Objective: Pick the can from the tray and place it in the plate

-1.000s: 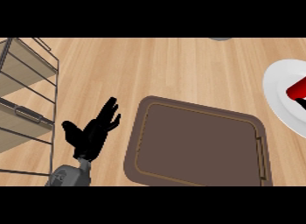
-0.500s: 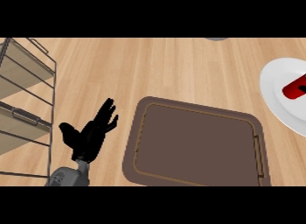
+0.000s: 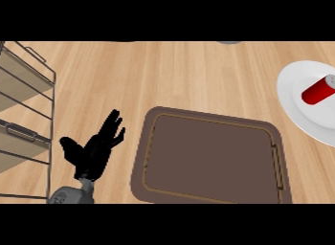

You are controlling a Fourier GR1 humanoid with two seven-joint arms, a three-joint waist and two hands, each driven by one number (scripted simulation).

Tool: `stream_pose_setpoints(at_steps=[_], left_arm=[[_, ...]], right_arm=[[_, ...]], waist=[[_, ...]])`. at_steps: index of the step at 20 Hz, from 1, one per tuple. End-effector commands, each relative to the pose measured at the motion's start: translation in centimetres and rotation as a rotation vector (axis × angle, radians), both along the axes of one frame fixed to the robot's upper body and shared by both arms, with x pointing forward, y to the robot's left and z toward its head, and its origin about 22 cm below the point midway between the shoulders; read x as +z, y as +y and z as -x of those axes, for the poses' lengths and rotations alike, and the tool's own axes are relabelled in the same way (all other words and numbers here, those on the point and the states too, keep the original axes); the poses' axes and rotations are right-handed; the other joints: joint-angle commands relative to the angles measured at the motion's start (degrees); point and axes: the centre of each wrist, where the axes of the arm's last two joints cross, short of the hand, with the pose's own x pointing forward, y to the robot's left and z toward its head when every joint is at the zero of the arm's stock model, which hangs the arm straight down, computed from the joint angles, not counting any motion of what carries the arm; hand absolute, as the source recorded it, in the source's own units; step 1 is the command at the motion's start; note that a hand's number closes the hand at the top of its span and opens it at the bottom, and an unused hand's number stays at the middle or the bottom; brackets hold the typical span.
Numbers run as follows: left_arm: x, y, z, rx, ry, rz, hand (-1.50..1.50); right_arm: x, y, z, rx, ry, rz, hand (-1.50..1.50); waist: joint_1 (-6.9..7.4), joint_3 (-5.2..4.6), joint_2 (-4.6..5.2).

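Observation:
A red can (image 3: 319, 90) with a grey top stands upright on the white plate (image 3: 306, 111) at the right edge. The brown tray (image 3: 211, 155) sits in the lower middle of the counter with nothing on it. My left hand (image 3: 94, 148) rests open to the left of the tray, fingers pointing up and apart from it. My right hand does not show in the head view.
A wire rack with tan shelves (image 3: 15, 110) stands along the left edge, close to my left hand. A grey object (image 3: 229, 42) peeks in at the top edge. Bare wooden counter (image 3: 170, 76) stretches between rack, tray and plate.
The whole scene has slid leftward in the view, bringing more of the plate into sight. The can has stayed in place on the plate. My left hand has stayed open.

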Motion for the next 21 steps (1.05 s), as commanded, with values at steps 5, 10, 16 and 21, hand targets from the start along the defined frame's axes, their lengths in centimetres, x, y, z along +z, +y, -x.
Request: stream_pose_setpoints(at_steps=[5, 10, 16, 21], left_arm=[[-0.9, 4.6, 1.5, 0.076, 0.158, -0.157, 0.0], [0.3, 3.2, 0.2, 0.096, 0.131, -0.161, 0.0], [0.7, 3.7, 0.8, 0.104, 0.15, -0.162, 0.0], [0.2, 2.9, 0.7, 0.088, 0.148, -0.159, 0.0]], right_arm=[[-0.9, -4.1, 5.6, 0.165, 0.025, -0.045, -1.5], [-1.8, -5.5, 8.7, 0.198, 0.083, 0.042, -1.5], [-2.2, -6.1, 10.3, 0.224, 0.129, 0.077, -1.5], [-3.0, -6.2, 11.3, 0.202, 0.134, 0.08, -1.5]], waist=[[-0.36, 1.68, -0.77], [-0.48, 1.7, -0.8], [-0.66, 1.5, -1.24], [-0.69, 1.53, -1.12]])
